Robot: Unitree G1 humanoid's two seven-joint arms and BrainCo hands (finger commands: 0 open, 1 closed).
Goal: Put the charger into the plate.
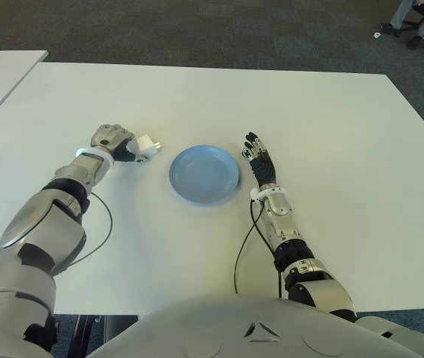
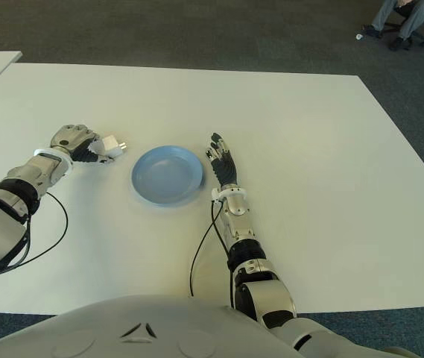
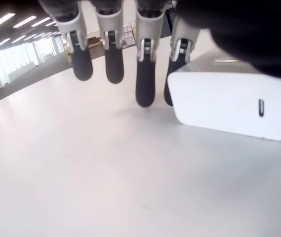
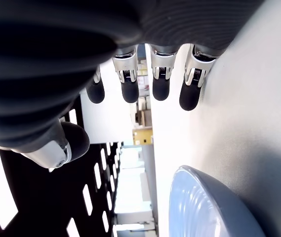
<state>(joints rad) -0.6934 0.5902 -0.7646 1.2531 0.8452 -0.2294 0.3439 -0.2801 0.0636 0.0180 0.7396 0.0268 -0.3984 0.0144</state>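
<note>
The left hand clasped the small white block-shaped charger just left of the round pale-blue plate on the white table. The right hand, fingers relaxed and empty, showed just right of that plate.

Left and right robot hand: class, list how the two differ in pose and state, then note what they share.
The left robot hand has its fingers curled at the white charger, left of the blue plate; the right robot hand holds nothing. The left one's fingers bend over; the right one's are stretched out, relaxed, just right of the plate. Both show low over the white table, flanking the plate.
</note>
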